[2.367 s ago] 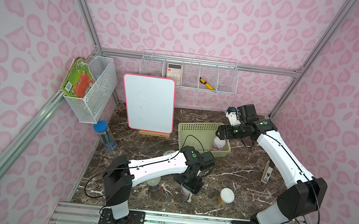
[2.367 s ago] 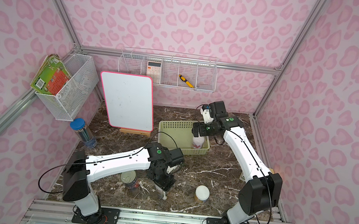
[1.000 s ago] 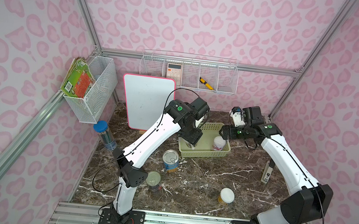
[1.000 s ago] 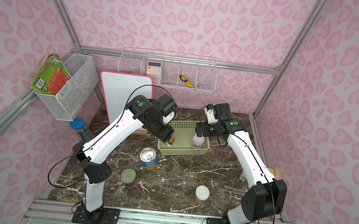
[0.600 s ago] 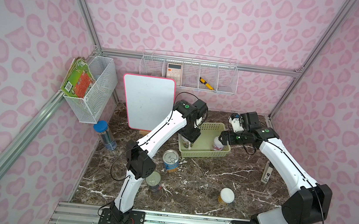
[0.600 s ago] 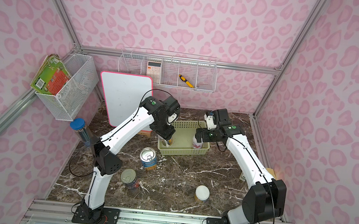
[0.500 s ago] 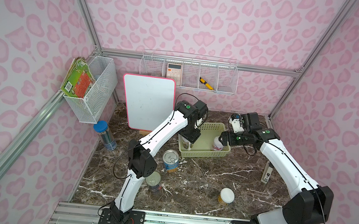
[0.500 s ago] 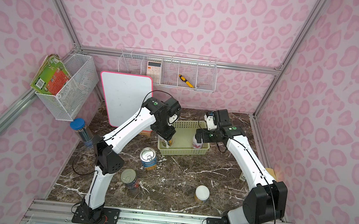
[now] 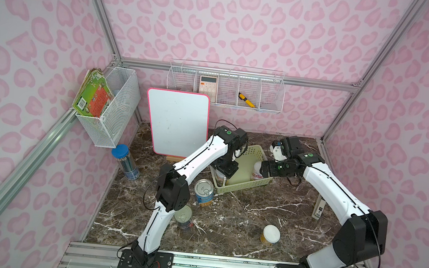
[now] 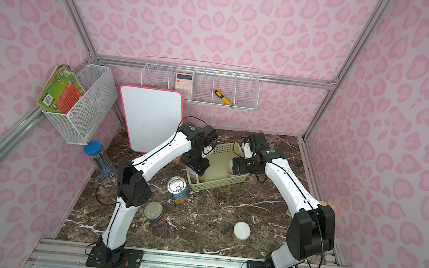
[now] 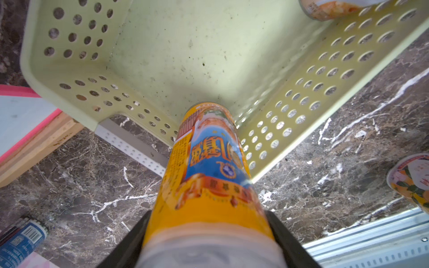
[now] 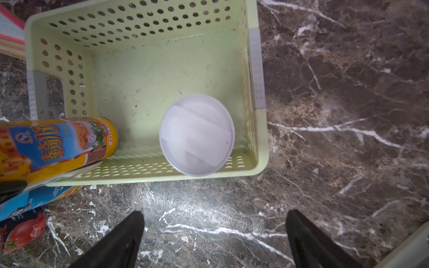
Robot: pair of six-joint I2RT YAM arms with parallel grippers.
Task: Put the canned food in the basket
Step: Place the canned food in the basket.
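Canned food shows here as five cans. A yellow can (image 11: 209,162) with a blue picture label and a white lid is clamped between the left jaws, which press on its sides at the lid end. Its other end reaches down into a corner of the basket (image 11: 301,92), the corner nearest the blue-yellow can (image 9: 204,192); whether it touches the basket floor cannot be told. The right jaws stand wide with nothing between them, over bare surface just outside the basket wall, near but apart from a white-lidded can (image 12: 197,134) that stands upright inside the basket.

The blue-yellow can has a silver pull-tab top and stands just beside the basket's outer wall. A dark can (image 9: 182,218), also silver-topped, stands closer to the left arm's base. A pale-lidded can (image 9: 270,234) with a yellow side stands alone, well apart from the others. The basket is pale green with rows of round holes in its walls.

The surface (image 9: 239,219) is dark brown marble with white veins. A pink-edged whiteboard (image 9: 179,122) stands to the left of the basket, a clear tube (image 9: 125,162) with a blue lid stands by the wall, and white wire baskets (image 9: 226,87) hang on pink spotted walls (image 9: 247,21).
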